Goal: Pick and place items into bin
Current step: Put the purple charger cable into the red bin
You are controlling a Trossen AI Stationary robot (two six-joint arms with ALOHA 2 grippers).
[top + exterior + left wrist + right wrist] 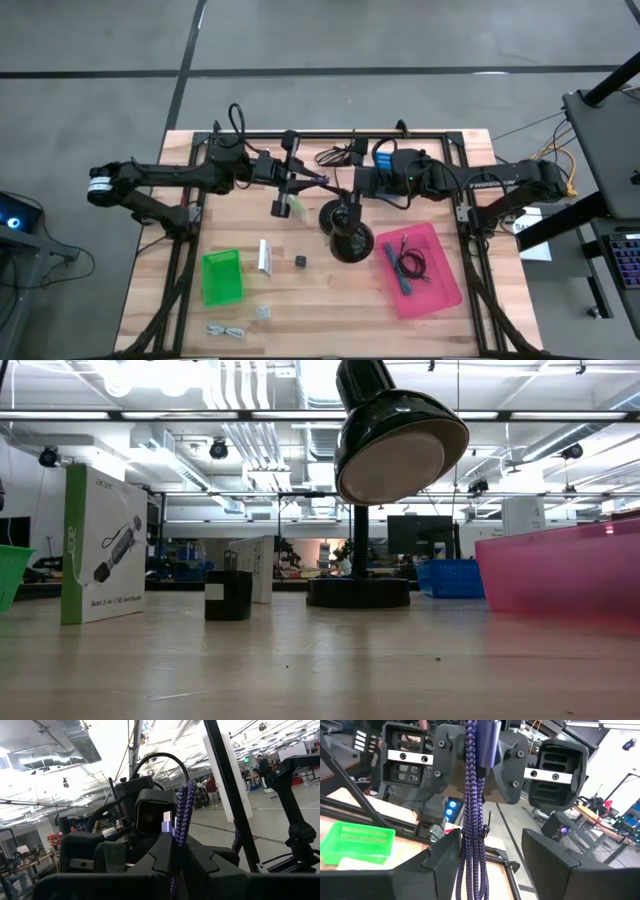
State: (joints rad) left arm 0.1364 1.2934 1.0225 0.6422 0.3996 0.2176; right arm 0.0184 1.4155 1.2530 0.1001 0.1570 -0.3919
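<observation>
A purple braided cable [474,820], folded into a bundle of several strands, hangs in the air over the table's middle [326,183]. My left gripper [175,845] is shut on it and reaches in from the left. My right gripper [491,840] faces it from the right, open, with one finger on either side of the hanging strands; I cannot tell whether it touches them. The pink bin [435,285] at the near right holds a teal pen [392,268] and a black cable [412,263]. My left gripper pinches the folded bundle [176,837] between its two fingers, several strands together, just below the silver plug [166,825]. The fingers come about level from the table's left and lie across the strands. The bundle hangs below the fingers [472,870], clear of the table.
A black desk lamp [346,238] stands just in front of both grippers. A green bin [222,277] sits at the near left. A white packet [265,257], a black cube [300,261], clear bits [263,313] and a small pale cable [228,330] lie on the wood.
</observation>
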